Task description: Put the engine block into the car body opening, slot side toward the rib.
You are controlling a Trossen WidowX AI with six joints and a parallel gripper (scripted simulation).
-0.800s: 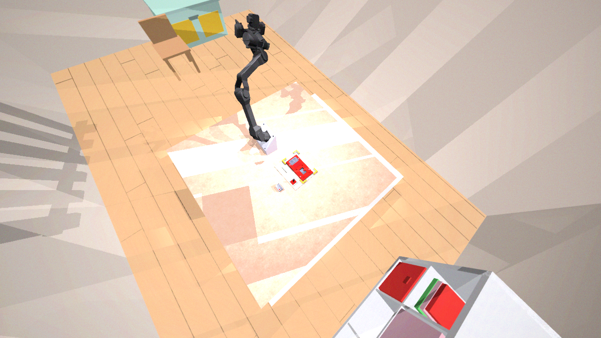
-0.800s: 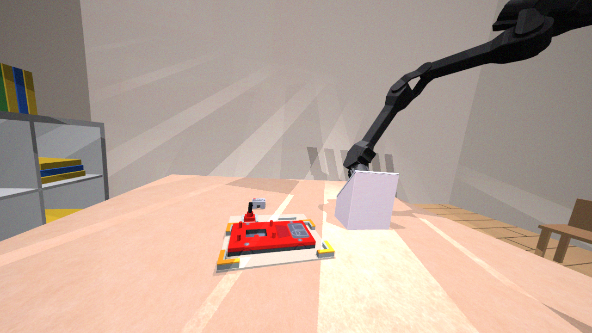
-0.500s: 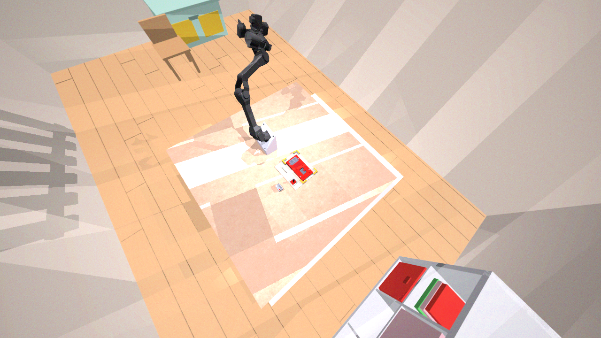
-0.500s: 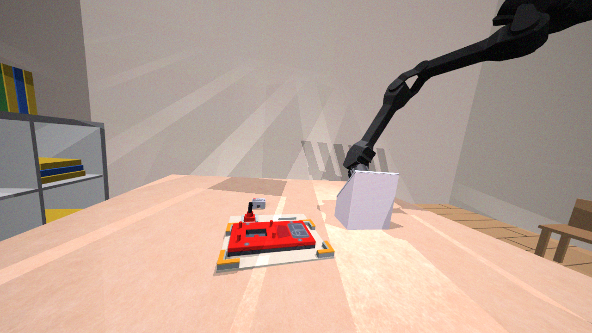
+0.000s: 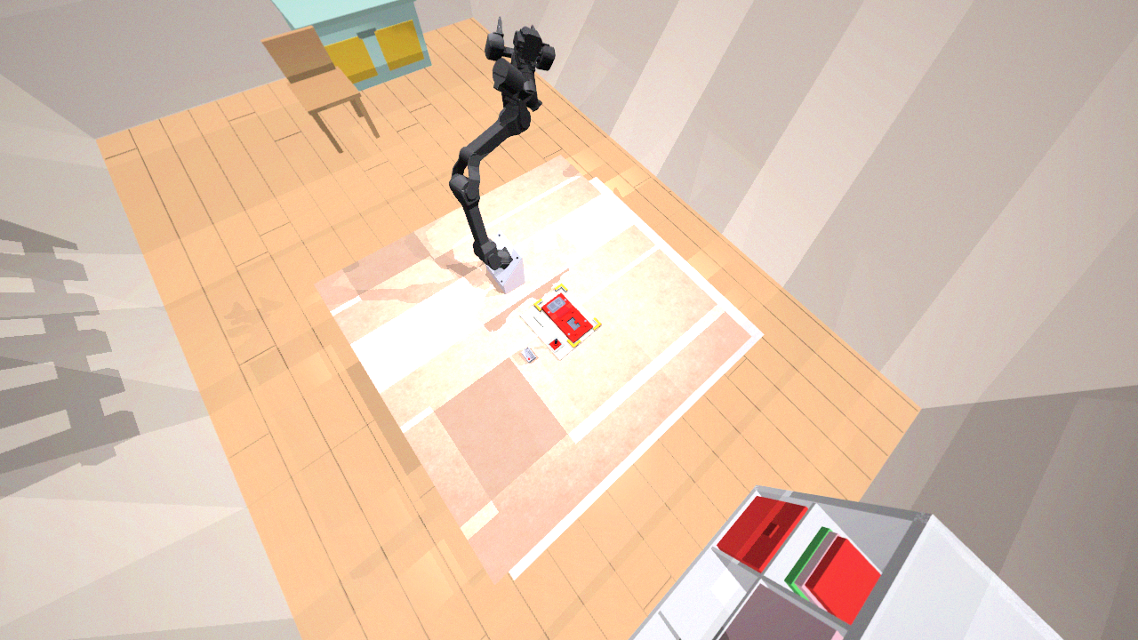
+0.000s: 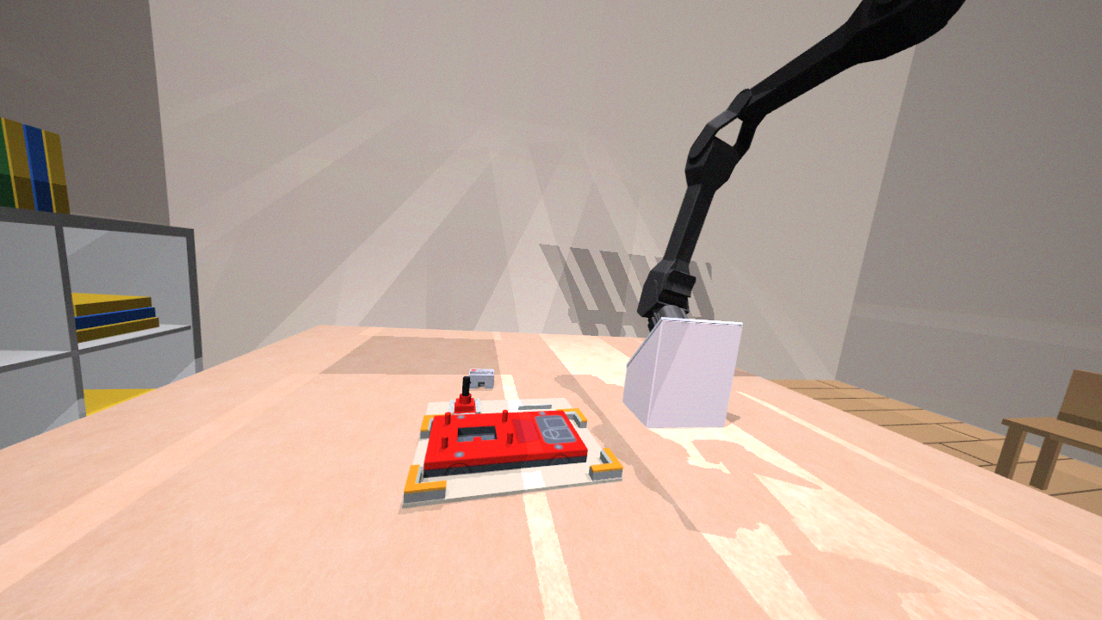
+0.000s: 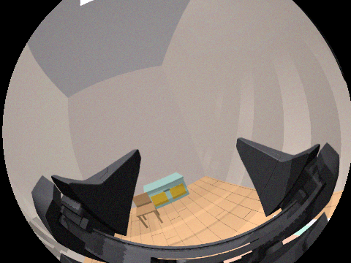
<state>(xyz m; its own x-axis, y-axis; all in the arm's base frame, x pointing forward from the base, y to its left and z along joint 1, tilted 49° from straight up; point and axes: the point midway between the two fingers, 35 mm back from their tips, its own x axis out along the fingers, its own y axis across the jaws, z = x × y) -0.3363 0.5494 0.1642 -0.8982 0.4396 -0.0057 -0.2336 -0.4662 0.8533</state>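
Note:
The red car body point(image 5: 564, 313) point(image 6: 504, 450) lies flat between yellow corner brackets on a pale base plate. Its opening point(image 5: 573, 324) point(image 6: 477, 434) shows with no block in it; a small red rib shows at one edge. The engine block point(image 5: 529, 355) point(image 6: 481, 377), a small light grey block with a dark slot in one side, sits on the table beyond the plate, off the car body. My gripper point(image 7: 189, 149) is open and empty, raised far from the table on the other side of the arm's base, facing the walls and floor.
A small red part with a black stick point(image 5: 554, 343) point(image 6: 464, 402) stands on the plate between car body and engine block. Upright red pegs rise around the opening. The arm's pale pedestal point(image 5: 508, 274) point(image 6: 690, 377) stands near the plate. A chair point(image 7: 147, 207) and teal cabinet point(image 7: 166, 187) are beyond.

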